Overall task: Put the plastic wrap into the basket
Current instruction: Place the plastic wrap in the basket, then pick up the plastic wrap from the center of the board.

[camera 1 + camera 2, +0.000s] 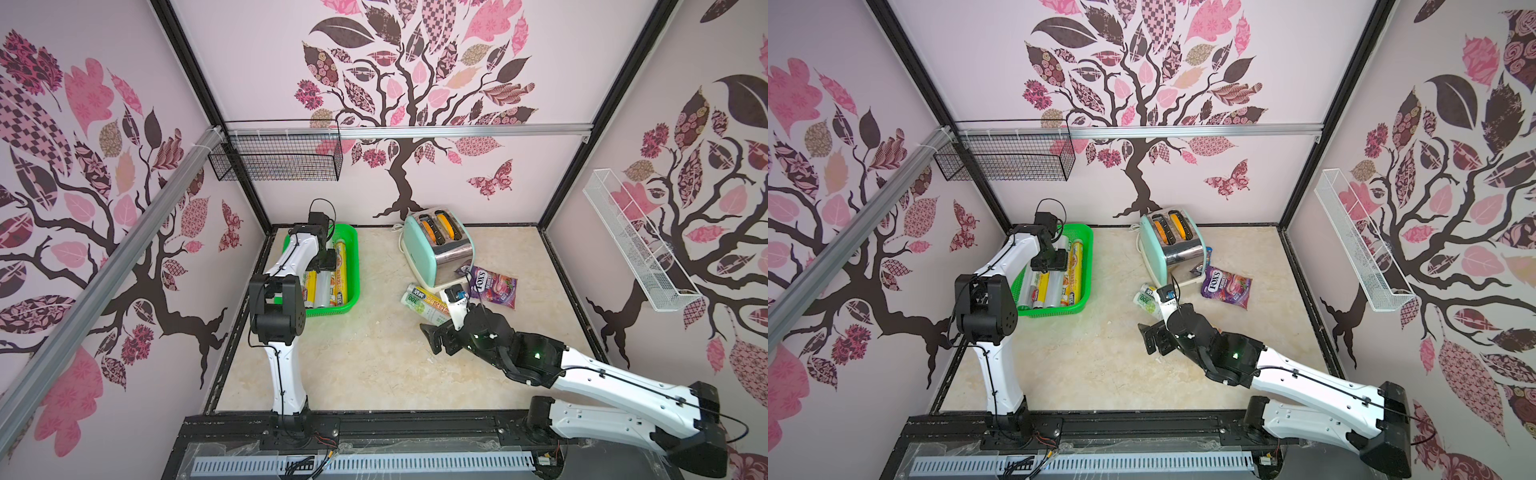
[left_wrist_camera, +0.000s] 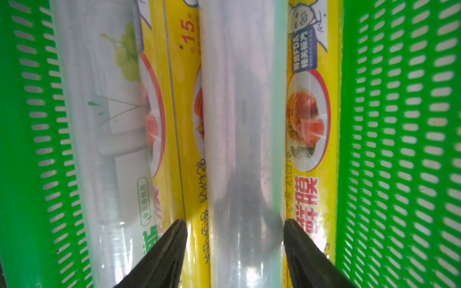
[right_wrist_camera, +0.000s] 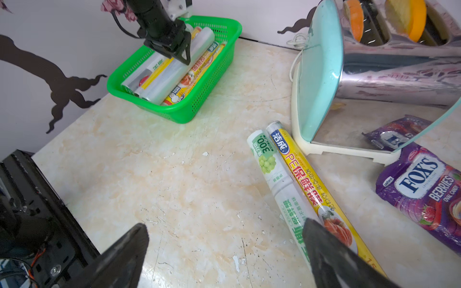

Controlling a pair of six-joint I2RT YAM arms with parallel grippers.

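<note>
Basket (image 1: 353, 266) at back left corner of worktop (image 1: 374, 374), several rolls inside. Left jaws parted astride clear roll (image 2: 242, 112) lying atop the others; gap at one jaw, not clamped. Two rolls outside basket: white roll (image 3: 270, 172) and yellow roll (image 3: 303, 174), touching, beside toaster (image 3: 324, 87). Right jaws wide open, empty, nearer arm. Pair lies off toward one jaw, long axis running toward toaster, roughly across closing line.

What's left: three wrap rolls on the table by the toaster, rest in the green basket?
Two, not three: the right wrist view shows a white roll and a yellow roll on the table by the toaster. The other rolls are in the green basket.
</note>
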